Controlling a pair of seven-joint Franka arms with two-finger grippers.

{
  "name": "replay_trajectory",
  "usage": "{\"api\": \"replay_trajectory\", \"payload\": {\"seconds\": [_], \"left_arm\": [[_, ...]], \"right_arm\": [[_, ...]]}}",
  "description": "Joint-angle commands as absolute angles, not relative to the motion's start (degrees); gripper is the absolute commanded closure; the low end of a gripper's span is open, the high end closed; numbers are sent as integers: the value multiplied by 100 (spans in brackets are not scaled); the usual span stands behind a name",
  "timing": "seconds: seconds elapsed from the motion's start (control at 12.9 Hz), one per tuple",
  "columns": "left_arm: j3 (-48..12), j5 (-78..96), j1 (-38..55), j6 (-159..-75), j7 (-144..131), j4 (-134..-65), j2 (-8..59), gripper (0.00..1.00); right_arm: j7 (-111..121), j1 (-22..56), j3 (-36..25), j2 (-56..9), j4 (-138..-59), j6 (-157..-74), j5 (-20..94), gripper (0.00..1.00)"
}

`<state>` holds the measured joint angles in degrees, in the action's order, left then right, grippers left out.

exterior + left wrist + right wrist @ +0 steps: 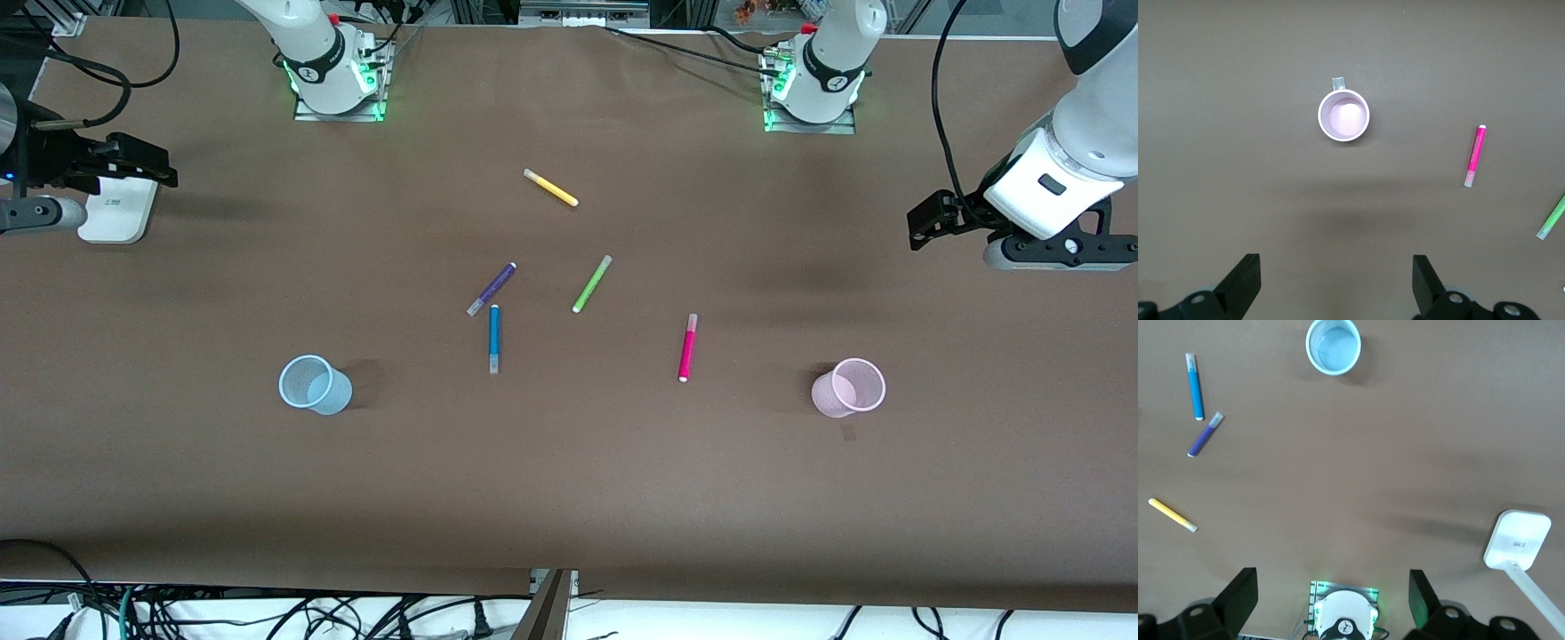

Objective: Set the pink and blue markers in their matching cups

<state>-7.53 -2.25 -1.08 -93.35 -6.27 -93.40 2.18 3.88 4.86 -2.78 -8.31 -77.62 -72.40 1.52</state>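
Left pincer (pixel 1331 283): open, high over left arm's table end, waiting.
Right pincer (pixel 1331 600): open, over right arm's end.
Left wrist only: tape tab touching pink cup (pixel 1343 116).
Mid-table: pink marker (pixel 687 348), blue marker (pixel 494 338) lay apart; blue cup (pixel 313 385) stood toward the right arm's end.

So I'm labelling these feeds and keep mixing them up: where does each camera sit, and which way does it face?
Front view: high across the table, facing both arm bases; shows both cups, all five markers, and both arms.
Left wrist view: on the left arm, looking straight down past the open left gripper at the pink cup and pink marker.
Right wrist view: on the right arm, looking down past the open right gripper at the blue cup, blue marker and its own base.
Shared: both wrist views' cups and markers also show in the front view.
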Motion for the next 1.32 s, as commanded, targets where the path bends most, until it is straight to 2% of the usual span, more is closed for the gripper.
{"api": "replay_trajectory", "payload": {"seconds": [0.0,1.24], "left_arm": [[-756,-123,-105,-9211,-589,-9185,264,0],[-817,-132,-105,-9141,-589,-9185,264,0]], "right_arm": [[290,492,-264,-1037,-7383,-7145,61,0],[342,598,-290,-1089,-7409,-7110,97,0]]}}
